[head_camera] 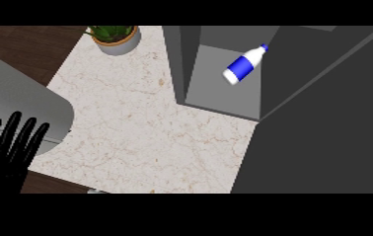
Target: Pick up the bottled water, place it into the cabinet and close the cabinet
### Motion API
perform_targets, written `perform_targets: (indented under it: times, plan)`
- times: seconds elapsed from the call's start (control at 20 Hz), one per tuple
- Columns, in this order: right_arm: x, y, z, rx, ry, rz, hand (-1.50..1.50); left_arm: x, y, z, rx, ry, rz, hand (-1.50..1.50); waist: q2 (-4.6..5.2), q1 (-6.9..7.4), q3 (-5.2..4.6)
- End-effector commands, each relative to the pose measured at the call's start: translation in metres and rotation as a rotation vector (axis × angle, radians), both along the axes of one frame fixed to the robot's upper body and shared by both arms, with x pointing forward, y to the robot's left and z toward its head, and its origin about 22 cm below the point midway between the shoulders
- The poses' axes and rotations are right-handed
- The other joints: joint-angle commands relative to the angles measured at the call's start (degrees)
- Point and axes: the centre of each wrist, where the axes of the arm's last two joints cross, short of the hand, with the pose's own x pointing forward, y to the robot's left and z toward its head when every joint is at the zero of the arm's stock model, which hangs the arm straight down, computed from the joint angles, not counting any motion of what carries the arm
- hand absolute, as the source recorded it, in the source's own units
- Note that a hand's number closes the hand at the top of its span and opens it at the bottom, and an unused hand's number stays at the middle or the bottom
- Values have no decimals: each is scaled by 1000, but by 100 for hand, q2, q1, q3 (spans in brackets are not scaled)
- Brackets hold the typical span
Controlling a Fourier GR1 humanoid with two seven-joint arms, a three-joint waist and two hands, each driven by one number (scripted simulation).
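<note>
The bottle is white, blue-banded; the cabinet grey.

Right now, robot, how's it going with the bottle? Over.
Left hand open, resting lower left; right hand out of view. Bottle lies tilted inside cabinet. Door open. Plant far corner, not in the way.

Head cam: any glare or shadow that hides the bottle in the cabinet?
Head view: no glare, light flat and even; the bottled water stands out white and blue on the grey cabinet floor, no shadow across it; the cabinet's left inner wall is darker than its floor; the left hand at the left edge shows plain black.
</note>
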Motion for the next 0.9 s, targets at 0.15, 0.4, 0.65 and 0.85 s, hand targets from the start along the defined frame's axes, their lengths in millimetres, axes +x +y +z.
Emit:
perform_targets:
  times: [0.15,0.4,0.65,0.85]
  plan:
    - [9,13,18,-160,-117,272,-150,4,5,6,23,-1,-38,-150,38,344,-47]
    - [18,18,20,-165,-151,281,150,7,7,8,20,-6,-40,-150,36,275,-45]
    - [26,21,23,-218,-172,294,150,7,13,7,27,11,-42,-150,19,279,-62]
    - [33,25,26,-219,-191,290,150,11,16,13,35,-10,-37,-150,16,265,-59]
